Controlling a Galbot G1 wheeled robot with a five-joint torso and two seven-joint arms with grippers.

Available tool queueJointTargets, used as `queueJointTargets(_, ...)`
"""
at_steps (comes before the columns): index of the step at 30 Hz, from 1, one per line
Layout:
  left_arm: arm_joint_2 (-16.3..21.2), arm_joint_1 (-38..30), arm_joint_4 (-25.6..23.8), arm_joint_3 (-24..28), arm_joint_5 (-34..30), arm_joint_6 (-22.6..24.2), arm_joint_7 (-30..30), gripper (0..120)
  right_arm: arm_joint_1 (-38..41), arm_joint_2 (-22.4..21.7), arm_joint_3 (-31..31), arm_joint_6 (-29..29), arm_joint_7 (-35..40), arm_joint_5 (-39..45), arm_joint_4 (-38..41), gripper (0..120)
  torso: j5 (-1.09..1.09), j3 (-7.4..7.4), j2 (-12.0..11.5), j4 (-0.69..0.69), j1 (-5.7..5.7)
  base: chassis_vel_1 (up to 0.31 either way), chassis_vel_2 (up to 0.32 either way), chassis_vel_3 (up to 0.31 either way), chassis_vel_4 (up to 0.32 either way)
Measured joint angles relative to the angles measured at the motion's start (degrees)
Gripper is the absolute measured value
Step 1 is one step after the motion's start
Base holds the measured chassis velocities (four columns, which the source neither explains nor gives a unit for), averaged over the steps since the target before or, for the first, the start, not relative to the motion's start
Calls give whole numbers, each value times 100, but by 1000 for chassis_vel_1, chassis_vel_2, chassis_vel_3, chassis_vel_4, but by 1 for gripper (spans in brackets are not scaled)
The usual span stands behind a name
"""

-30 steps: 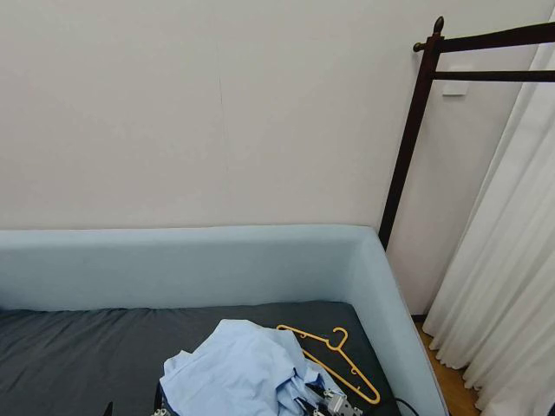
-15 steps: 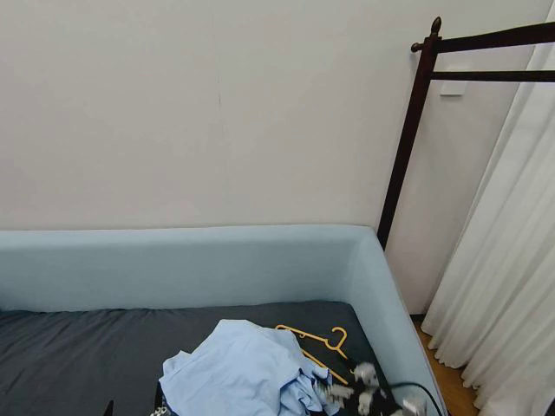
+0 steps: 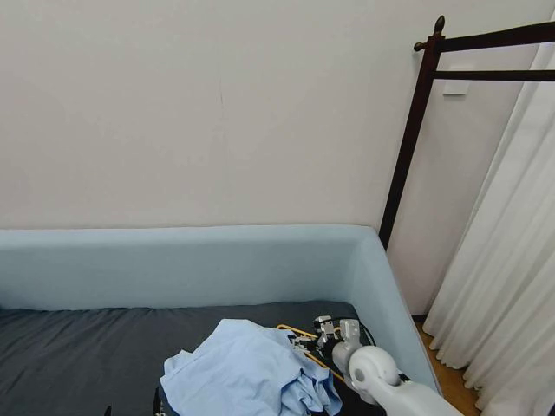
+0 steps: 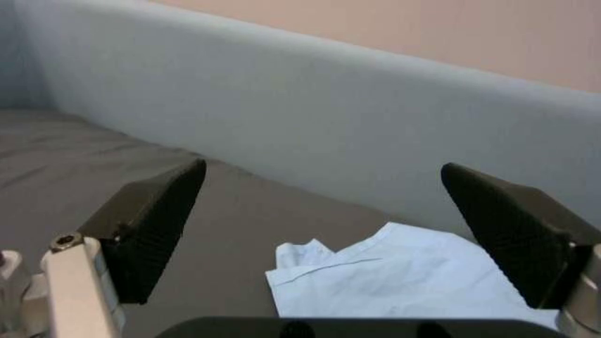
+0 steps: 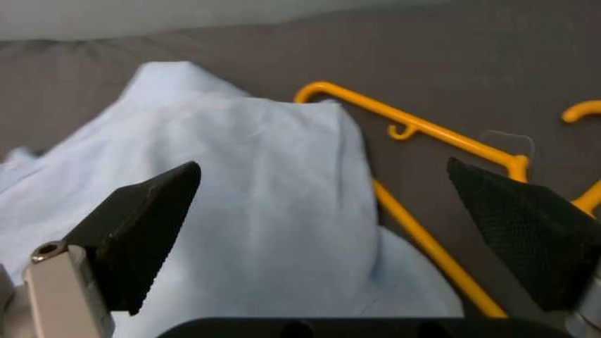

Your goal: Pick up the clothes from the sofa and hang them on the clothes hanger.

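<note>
A crumpled light blue shirt (image 3: 247, 373) lies on the dark grey sofa seat (image 3: 87, 355). A yellow hanger (image 3: 295, 332) lies beside it, partly under the shirt's edge. My right gripper (image 3: 312, 338) hovers over the hanger where it meets the shirt. In the right wrist view the right gripper (image 5: 329, 232) stands open, with the shirt (image 5: 235, 211) and the hanger (image 5: 441, 134) below its fingers and nothing held. In the left wrist view the left gripper (image 4: 329, 232) is open above the seat, facing the shirt (image 4: 413, 278) and the sofa backrest (image 4: 329, 120).
A dark wooden clothes rack (image 3: 416, 130) stands behind the sofa's right arm (image 3: 381, 277), with a top rail running right. White curtains (image 3: 512, 260) hang at the right. The light blue backrest (image 3: 173, 264) runs along the wall.
My right arm has swung up from the bottom edge and forward over the hanger, now covering most of it. The shirt has not moved.
</note>
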Motion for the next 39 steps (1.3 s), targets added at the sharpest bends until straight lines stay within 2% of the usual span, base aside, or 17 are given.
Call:
queueJointTargets(2, -31, 31, 2, 1, 32, -14, 1, 99, 90, 248, 110, 56, -7, -423, -603, 100, 0, 0, -1, 1, 0, 0, 0, 0, 0)
queueJointTargets(5, -39, 46, 3, 1, 65, -32, 1, 99, 61, 264, 74, 73, -53, -698, -809, 100, 0, 0, 0, -3, 0, 0, 0, 0, 0)
queueJointTargets(11, -21, 23, 23, 0, 74, -39, 15, 99, -371, 65, -443, -14, -65, -851, -7, 100, 0, -2, 1, -2, -1, 0, 0, 0, 0)
queueJointTargets(21, -4, 36, 49, -3, 62, -49, 28, 99, -767, 363, -629, 145, 42, -1814, -183, 100, 0, -1, 1, -1, -1, 0, 0, 0, 0)
queueJointTargets(26, -5, 14, 82, -9, 38, -59, 31, 99, -806, 390, -541, 140, 57, -1868, -299, 98, 0, -2, 1, -1, -1, 0, 0, 0, 0)
queueJointTargets(28, -8, 9, 84, -8, 38, -59, 32, 99, -803, 400, -536, 139, 52, -1868, -356, 95, 0, -1, 1, -1, -1, 0, 0, 0, 0)
queueJointTargets(31, -22, 1, 84, -4, 43, -59, 34, 99, -797, 429, -483, 146, 36, -1822, -440, 81, 1, -1, 1, -1, -1, 0, 0, 0, 0)
queueJointTargets(32, -22, 1, 84, -4, 43, -59, 34, 99, -797, 429, -483, 146, 36, -1822, -440, 81, 1, -1, 1, -1, -1, 0, 0, 0, 0)
queueJointTargets(36, -26, 2, 83, -3, 48, -59, 35, 99, -806, 398, -463, 165, 33, -1717, -362, 63, 1, -1, 1, -1, -1, 0, 0, 0, 0)
queueJointTargets(38, -29, 2, 82, -3, 49, -59, 35, 99, -812, 387, -464, 177, 33, -1701, -349, 59, 1, -1, 1, -1, -1, 0, 0, 0, 0)
queueJointTargets(39, -30, 2, 79, -3, 50, -59, 35, 99, -817, 374, -475, 191, 34, -1689, -338, 53, 1, -1, 1, -1, -1, 0, 0, 0, 0)
